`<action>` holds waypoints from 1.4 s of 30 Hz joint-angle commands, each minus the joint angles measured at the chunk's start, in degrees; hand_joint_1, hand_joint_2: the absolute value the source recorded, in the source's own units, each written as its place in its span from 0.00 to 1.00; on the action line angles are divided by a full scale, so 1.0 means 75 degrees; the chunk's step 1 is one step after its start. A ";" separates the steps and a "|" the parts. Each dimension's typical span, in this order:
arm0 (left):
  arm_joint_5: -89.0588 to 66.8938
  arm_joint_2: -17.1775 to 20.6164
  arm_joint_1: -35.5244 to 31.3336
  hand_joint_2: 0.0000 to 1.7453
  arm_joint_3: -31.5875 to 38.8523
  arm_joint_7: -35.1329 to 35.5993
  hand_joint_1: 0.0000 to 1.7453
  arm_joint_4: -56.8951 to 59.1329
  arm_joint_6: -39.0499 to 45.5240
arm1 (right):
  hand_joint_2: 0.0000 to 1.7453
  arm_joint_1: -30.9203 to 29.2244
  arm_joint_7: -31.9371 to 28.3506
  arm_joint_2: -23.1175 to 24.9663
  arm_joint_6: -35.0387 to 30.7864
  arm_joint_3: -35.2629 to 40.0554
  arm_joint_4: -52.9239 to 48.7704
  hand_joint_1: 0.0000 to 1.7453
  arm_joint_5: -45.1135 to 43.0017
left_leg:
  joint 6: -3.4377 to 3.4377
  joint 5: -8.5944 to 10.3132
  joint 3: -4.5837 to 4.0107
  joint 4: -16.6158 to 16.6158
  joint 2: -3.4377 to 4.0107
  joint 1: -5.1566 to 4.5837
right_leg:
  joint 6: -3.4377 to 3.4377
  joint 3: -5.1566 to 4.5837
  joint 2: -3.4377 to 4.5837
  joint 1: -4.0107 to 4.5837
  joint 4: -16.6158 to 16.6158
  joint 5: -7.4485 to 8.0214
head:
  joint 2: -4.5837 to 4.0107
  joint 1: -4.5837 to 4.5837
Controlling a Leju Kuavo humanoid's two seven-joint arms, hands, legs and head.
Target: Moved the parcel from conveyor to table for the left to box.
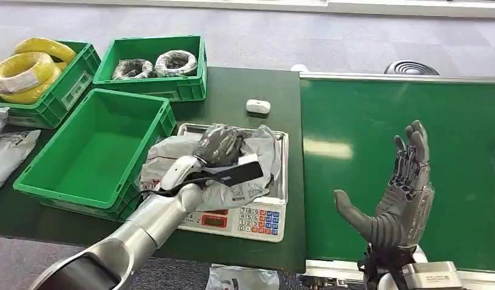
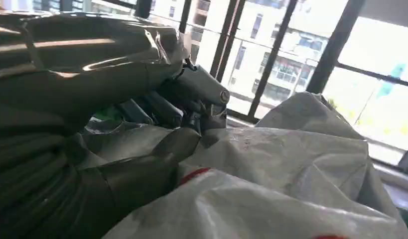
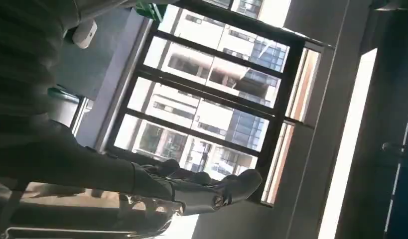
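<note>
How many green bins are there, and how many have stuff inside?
Bin with yellow coils: 1
Bin with grey coils: 1
Empty bin: 1
Total: 3 bins, 2 with stuff

The dark green desk (image 1: 245, 84) carried three green crates: an empty crate (image 1: 97, 148) near its front left, a crate of yellow coils (image 1: 42, 78) at the rear left, and a crate of grey coils (image 1: 154, 66) just beside that one. A weighing scale (image 1: 245, 217) stood on the desk to the right of the empty crate, with a small white device (image 1: 258, 106) lying behind it. The green conveyor (image 1: 365, 151) adjoined the desk's right edge, and grey bags (image 1: 9, 151) lay at the far left.
</note>
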 commanded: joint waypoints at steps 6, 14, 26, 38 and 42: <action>0.0245 0.0217 0.0408 1.00 0.1116 -0.0253 1.00 -0.2085 0.0596 | 1.00 -0.0108 0.0011 0.0181 0.0104 -0.0252 0.0165 0.00 0.0058 | 0.0007 0.0009 -0.0031 -0.0001 0.0010 -0.0002 | -0.0012 -0.0029 -0.0002 0.0001 -0.0003 0.0011 | 0.0000 0.0000; 0.0215 0.0474 0.0354 1.00 0.1510 0.0291 0.95 -0.3806 0.0331 | 1.00 -0.0055 0.0011 -0.0144 -0.0208 -0.0016 0.0298 0.00 -0.0130 | 0.0008 0.0014 -0.0039 -0.0009 0.0020 0.0001 | -0.0016 -0.0044 0.0005 0.0005 -0.0009 0.0019 | 0.0000 0.0000; -0.2683 0.1206 -0.2926 1.00 0.4870 0.2537 0.95 0.1059 0.3229 | 1.00 -0.0328 0.0011 -0.0243 -0.0455 0.0868 0.1022 0.00 -0.0241 | -0.0004 0.0032 -0.0046 -0.0001 0.0034 0.0007 | -0.0030 -0.0061 0.0018 0.0010 0.0012 0.0038 | 0.0000 -0.0003; -0.2849 0.1317 -0.3006 1.00 0.5184 0.2567 0.95 0.1283 0.3229 | 1.00 -0.0345 0.0011 -0.0327 -0.0534 0.1001 0.1096 0.00 -0.0300 | 0.0000 0.0048 -0.0073 -0.0004 0.0019 0.0007 | -0.0026 -0.0076 0.0001 0.0011 0.0009 0.0040 | 0.0000 0.0003; -0.2849 0.1317 -0.3006 1.00 0.5184 0.2567 0.95 0.1283 0.3229 | 1.00 -0.0345 0.0011 -0.0327 -0.0534 0.1001 0.1096 0.00 -0.0300 | -0.0007 0.0040 -0.0066 0.0002 0.0005 0.0005 | -0.0021 -0.0069 -0.0005 0.0007 0.0018 0.0026 | 0.0000 0.0000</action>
